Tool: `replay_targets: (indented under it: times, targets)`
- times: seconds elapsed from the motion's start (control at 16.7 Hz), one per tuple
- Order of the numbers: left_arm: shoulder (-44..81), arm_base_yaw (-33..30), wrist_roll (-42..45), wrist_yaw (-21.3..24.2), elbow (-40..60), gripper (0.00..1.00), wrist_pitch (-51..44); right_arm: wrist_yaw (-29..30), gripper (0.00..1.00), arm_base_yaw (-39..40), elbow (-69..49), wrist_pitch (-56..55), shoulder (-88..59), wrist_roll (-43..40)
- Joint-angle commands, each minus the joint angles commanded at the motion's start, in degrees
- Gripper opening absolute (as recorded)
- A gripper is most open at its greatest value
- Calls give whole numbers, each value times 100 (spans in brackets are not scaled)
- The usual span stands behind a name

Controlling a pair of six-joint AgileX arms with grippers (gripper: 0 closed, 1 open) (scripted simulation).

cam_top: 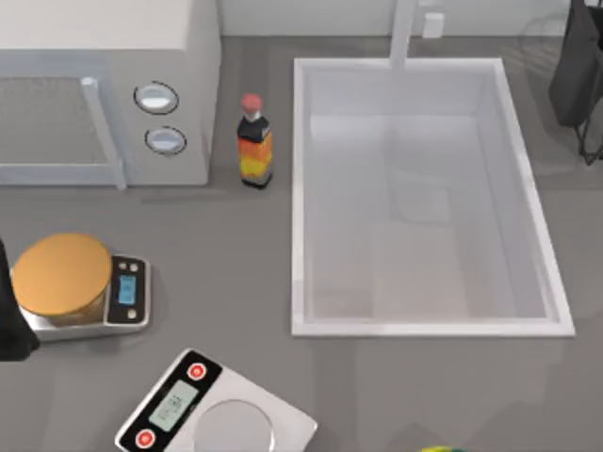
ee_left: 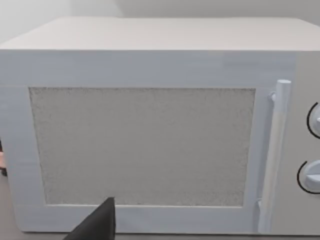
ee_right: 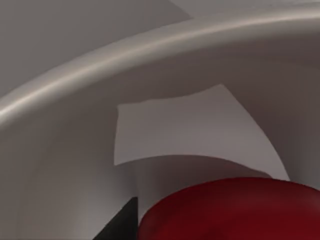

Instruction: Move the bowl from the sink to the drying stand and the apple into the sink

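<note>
The white sink fills the middle right of the table, its basin bare, with the faucet post at its far rim. The bowl is out of the top view. In the right wrist view the red apple sits very close, right beside a dark piece of my right gripper, inside the pale curved rim of the bowl. A dark wire stand is at the far right corner, beyond the sink. At the left edge my left arm stays parked facing the microwave.
A microwave stands at the back left, with a red-capped bottle beside it. A scale carrying an orange disc sits at the left, and a second scale is at the front. A yellow-green thing peeks in at the front edge.
</note>
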State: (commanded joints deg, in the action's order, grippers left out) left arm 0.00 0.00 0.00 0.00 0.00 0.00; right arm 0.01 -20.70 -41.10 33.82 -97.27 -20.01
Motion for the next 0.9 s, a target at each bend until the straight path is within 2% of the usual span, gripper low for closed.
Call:
replay_targets:
  times: [0.36,0.9]
  targets:
    - [0,0,0,0,0,100,0,-53,0,27,-709,648,617,193]
    - [0,0,0,0,0,100,0,-100,0,23,-1821,2624,1214,175]
